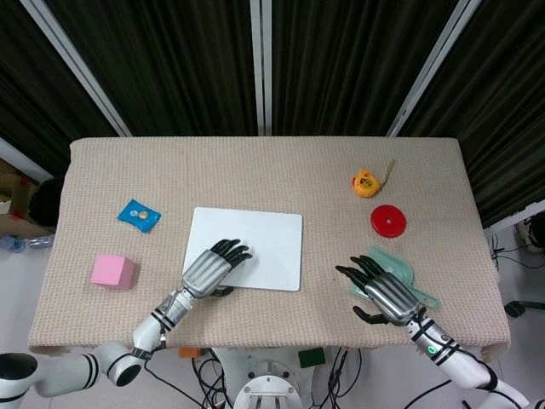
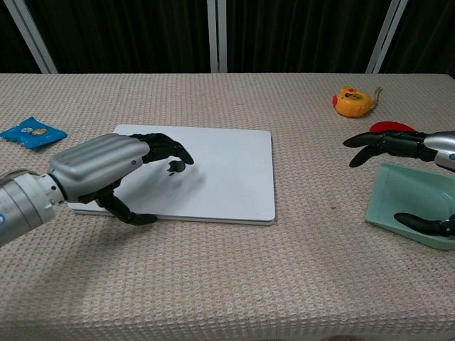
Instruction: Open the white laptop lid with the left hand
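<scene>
The white laptop lies flat and closed in the middle of the table. My left hand hovers over its near left corner, palm down, fingers stretched across the lid and thumb hanging beside the front edge. It holds nothing. My right hand floats open above the green tray, fingers spread, far from the laptop.
A pale green tray sits under the right hand. A red disc and a yellow toy lie at the back right. A blue packet and a pink block lie to the left.
</scene>
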Robot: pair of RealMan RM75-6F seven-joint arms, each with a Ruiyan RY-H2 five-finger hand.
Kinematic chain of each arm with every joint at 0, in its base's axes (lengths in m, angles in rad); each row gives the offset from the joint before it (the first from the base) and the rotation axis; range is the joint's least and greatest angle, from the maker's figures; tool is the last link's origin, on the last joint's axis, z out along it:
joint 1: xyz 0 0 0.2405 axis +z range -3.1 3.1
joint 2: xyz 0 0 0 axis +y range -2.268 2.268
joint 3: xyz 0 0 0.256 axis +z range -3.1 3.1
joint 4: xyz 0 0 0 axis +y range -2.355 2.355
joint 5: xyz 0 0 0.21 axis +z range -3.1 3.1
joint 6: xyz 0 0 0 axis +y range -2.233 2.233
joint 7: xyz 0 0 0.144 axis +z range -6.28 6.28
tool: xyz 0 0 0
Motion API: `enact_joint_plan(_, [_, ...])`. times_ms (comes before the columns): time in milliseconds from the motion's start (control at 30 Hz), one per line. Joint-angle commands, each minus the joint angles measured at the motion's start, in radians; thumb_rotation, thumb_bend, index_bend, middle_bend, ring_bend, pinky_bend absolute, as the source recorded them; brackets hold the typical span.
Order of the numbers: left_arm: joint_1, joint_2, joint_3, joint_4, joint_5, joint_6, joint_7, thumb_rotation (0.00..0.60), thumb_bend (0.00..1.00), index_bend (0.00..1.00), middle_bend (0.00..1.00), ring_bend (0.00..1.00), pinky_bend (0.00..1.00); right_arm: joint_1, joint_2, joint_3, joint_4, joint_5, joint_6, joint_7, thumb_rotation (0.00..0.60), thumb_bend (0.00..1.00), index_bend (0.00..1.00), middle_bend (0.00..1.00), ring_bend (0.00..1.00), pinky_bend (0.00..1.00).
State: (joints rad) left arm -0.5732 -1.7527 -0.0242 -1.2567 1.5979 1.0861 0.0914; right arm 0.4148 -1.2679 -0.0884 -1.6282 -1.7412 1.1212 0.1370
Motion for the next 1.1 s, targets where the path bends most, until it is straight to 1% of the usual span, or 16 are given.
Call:
enact_joint_plan(33, [-0.006, -0.011, -0.002, 0.015, -0.008, -0.005, -0.013, 0.6, 0.16, 0.19, 0.16, 0.09, 0.15, 0.001, -0.001, -0.003, 0.001, 0.003, 0.0, 0.0, 0.6, 0.39, 0.0, 0.14, 0.0, 0.05])
enact_joint_plan(167, [-0.007, -0.024, 0.001, 0.041, -0.003, 0.01, -0.034, 0.6, 0.21, 0.19, 0.16, 0.09, 0.15, 0.002, 0.001, -0.007, -0.001, 0.007, 0.0, -0.003, 0.6, 0.42, 0.0, 0.14, 0.0, 0.05])
enact_joint_plan(467, [0.0, -0.051, 0.023, 0.11, 0.027, 0.063, -0.08, 0.6, 0.38, 0.21, 0.16, 0.09, 0.15, 0.002, -0.004, -0.017, 0.008, 0.013, 0.008, 0.008, 0.6, 0.45, 0.0, 0.14, 0.0, 0.05])
enact_joint_plan(567, [0.0, -0.065, 0.028, 0.14, 0.035, 0.074, -0.095, 0.6, 0.4, 0.22, 0.17, 0.09, 0.15, 0.004, -0.008, -0.02, 0.012, 0.014, 0.007, 0.016, 0.6, 0.47, 0.0, 0.14, 0.0, 0.05])
enact_joint_plan(633, [0.002, -0.085, 0.031, 0.176, 0.049, 0.101, -0.123, 0.6, 0.43, 0.22, 0.17, 0.09, 0.16, 0.006, -0.012, -0.023, 0.015, 0.013, 0.005, 0.023, 0.6, 0.48, 0.0, 0.14, 0.0, 0.05])
enact_joint_plan(700, [0.006, -0.112, 0.03, 0.223, 0.068, 0.148, -0.163, 0.6, 0.46, 0.23, 0.18, 0.09, 0.16, 0.013, -0.017, -0.029, 0.016, 0.011, -0.008, 0.029, 0.6, 0.5, 0.0, 0.14, 0.0, 0.05])
enact_joint_plan(767, [0.01, -0.143, 0.027, 0.279, 0.086, 0.199, -0.201, 0.6, 0.49, 0.24, 0.18, 0.1, 0.17, 0.028, -0.019, -0.038, 0.008, 0.008, -0.037, 0.037, 0.6, 0.59, 0.0, 0.14, 0.0, 0.05])
enact_joint_plan(833, [0.011, -0.164, 0.022, 0.319, 0.093, 0.229, -0.228, 0.6, 0.51, 0.24, 0.18, 0.1, 0.17, 0.045, -0.023, -0.045, 0.003, 0.001, -0.065, 0.044, 0.6, 0.64, 0.0, 0.15, 0.0, 0.06])
enact_joint_plan(933, [0.009, -0.188, 0.013, 0.368, 0.098, 0.263, -0.263, 0.6, 0.51, 0.24, 0.18, 0.1, 0.17, 0.074, -0.035, -0.053, -0.004, -0.008, -0.113, 0.043, 0.599, 0.67, 0.0, 0.15, 0.0, 0.06])
enact_joint_plan(1000, [0.005, -0.2, 0.005, 0.389, 0.098, 0.28, -0.284, 0.6, 0.51, 0.24, 0.18, 0.1, 0.17, 0.094, -0.046, -0.053, -0.012, -0.003, -0.15, 0.029, 0.569, 0.68, 0.0, 0.14, 0.0, 0.03])
enact_joint_plan(1067, [0.0, -0.207, -0.001, 0.402, 0.096, 0.29, -0.299, 0.6, 0.51, 0.24, 0.18, 0.1, 0.17, 0.113, -0.06, -0.048, -0.019, 0.009, -0.184, 0.014, 0.525, 0.68, 0.0, 0.1, 0.0, 0.0])
enact_joint_plan(1100, [-0.002, -0.208, -0.003, 0.405, 0.095, 0.292, -0.304, 0.6, 0.51, 0.24, 0.18, 0.1, 0.17, 0.12, -0.065, -0.044, -0.021, 0.016, -0.197, 0.006, 0.516, 0.68, 0.0, 0.08, 0.0, 0.0])
